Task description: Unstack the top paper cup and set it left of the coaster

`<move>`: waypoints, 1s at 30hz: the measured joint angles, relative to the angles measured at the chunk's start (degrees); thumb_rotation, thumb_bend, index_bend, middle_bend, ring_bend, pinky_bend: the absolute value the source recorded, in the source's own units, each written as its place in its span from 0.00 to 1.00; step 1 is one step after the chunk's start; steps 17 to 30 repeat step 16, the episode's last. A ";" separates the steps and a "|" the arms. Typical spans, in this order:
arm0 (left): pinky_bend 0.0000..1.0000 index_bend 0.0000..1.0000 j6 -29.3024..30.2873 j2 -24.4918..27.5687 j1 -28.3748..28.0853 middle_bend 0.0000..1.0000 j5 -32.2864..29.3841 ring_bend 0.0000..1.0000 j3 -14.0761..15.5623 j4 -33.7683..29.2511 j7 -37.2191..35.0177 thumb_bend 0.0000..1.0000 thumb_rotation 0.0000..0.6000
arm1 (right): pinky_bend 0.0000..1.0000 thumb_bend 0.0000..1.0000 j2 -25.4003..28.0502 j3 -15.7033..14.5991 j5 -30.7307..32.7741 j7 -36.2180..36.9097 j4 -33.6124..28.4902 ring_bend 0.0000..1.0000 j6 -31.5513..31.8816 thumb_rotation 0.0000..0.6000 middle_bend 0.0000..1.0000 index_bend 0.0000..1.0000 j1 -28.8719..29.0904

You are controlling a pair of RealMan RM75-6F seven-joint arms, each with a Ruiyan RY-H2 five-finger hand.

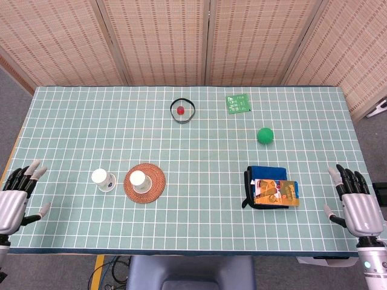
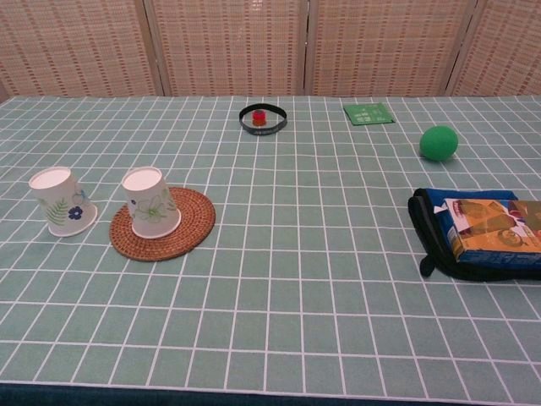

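Only the head view shows the robot's body; the chest view shows none of it. The left hand [image 1: 13, 196] has a smooth silver-grey shell over its back, rounded like a glove. Its fingers [image 1: 24, 175] are dark, nearly black, along their length and end in pale grey tips. A short light-grey thumb juts from its side. The right hand [image 1: 357, 202] is built the same way: a silver-grey back plate, dark segmented fingers [image 1: 346, 176] with lighter tips, and a pale thumb. Below it sits a light-grey round wrist section [image 1: 373, 264] bearing a small green dot, perhaps a lamp.
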 measured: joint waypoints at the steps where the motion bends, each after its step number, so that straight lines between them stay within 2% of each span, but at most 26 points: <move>1: 0.00 0.00 1.03 -1.11 1.19 0.00 0.49 0.00 0.09 2.54 -1.77 0.33 1.00 | 0.00 0.26 -0.21 0.00 0.03 -0.49 -0.10 0.00 0.07 1.00 0.00 0.00 0.00; 4: 0.00 0.00 2.31 -2.64 2.93 0.00 1.62 0.00 0.11 6.87 -6.37 0.33 1.00 | 0.00 0.26 -0.90 0.00 0.21 -1.85 -0.28 0.00 0.10 1.00 0.00 0.00 0.09; 8: 0.00 0.00 2.70 -3.48 3.73 0.00 2.34 0.00 -0.37 9.30 -10.31 0.33 1.00 | 0.00 0.26 -1.38 -0.05 0.59 -2.41 -0.40 0.00 -0.87 1.00 0.00 0.00 0.51; 16: 0.00 0.00 2.36 -4.94 4.95 0.00 0.70 0.00 -2.03 11.23 -7.26 0.33 1.00 | 0.00 0.26 -2.00 0.26 0.91 -2.74 -0.05 0.00 -2.22 1.00 0.00 0.00 1.58; 30: 0.00 0.00 2.36 -4.94 4.95 0.00 0.70 0.00 -2.03 11.23 -7.26 0.33 1.00 | 0.00 0.26 -2.00 0.26 0.91 -2.74 -0.05 0.00 -2.22 1.00 0.00 0.00 1.58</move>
